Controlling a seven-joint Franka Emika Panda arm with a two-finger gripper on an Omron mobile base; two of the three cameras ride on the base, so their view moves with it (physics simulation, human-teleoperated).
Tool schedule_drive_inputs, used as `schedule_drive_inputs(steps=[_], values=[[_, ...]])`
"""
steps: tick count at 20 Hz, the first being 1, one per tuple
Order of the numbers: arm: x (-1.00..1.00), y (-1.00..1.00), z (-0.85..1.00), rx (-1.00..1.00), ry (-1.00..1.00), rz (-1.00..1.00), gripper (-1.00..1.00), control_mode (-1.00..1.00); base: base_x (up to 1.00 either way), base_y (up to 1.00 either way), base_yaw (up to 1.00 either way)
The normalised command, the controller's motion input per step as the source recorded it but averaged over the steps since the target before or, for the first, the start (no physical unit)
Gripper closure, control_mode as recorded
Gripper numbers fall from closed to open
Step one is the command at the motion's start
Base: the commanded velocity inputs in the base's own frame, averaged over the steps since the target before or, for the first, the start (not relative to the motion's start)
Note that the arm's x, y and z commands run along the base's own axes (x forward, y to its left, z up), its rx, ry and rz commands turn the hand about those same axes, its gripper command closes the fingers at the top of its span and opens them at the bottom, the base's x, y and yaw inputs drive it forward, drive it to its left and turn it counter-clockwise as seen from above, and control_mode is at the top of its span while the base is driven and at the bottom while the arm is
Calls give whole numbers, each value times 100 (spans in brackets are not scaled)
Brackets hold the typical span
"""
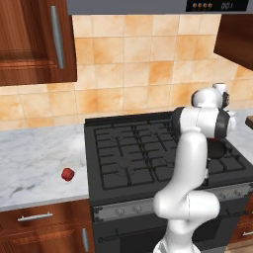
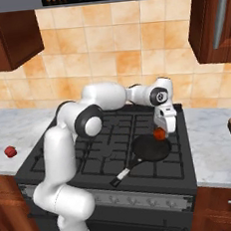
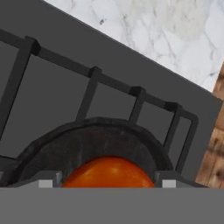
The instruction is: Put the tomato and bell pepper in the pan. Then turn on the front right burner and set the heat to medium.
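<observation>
Here, far off to my gripper's left, the pepper point(image 1: 67, 174) lies on the marble counter point(image 1: 34, 163). My gripper point(image 2: 161, 132) hangs over the pan point(image 2: 150, 150), jaws clamped on the tomato point(image 2: 159, 133), which sits above the pan's far side.

One tomato point(image 2: 159, 133), one bell pepper point(image 1: 67, 174), one pan point(image 2: 149, 148), one cooktop point(image 1: 123, 148).
</observation>
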Motion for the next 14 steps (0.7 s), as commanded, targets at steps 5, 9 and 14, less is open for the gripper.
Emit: schedule_drive_inputs(steps=[5, 9, 14], values=[[0, 0, -35, 1, 7, 0, 100, -100, 0, 0, 0], [0, 0, -8, 1, 0, 0, 100, -100, 0, 0, 0], [0, 0, -18, 1, 0, 0, 100, -100, 0, 0, 0]])
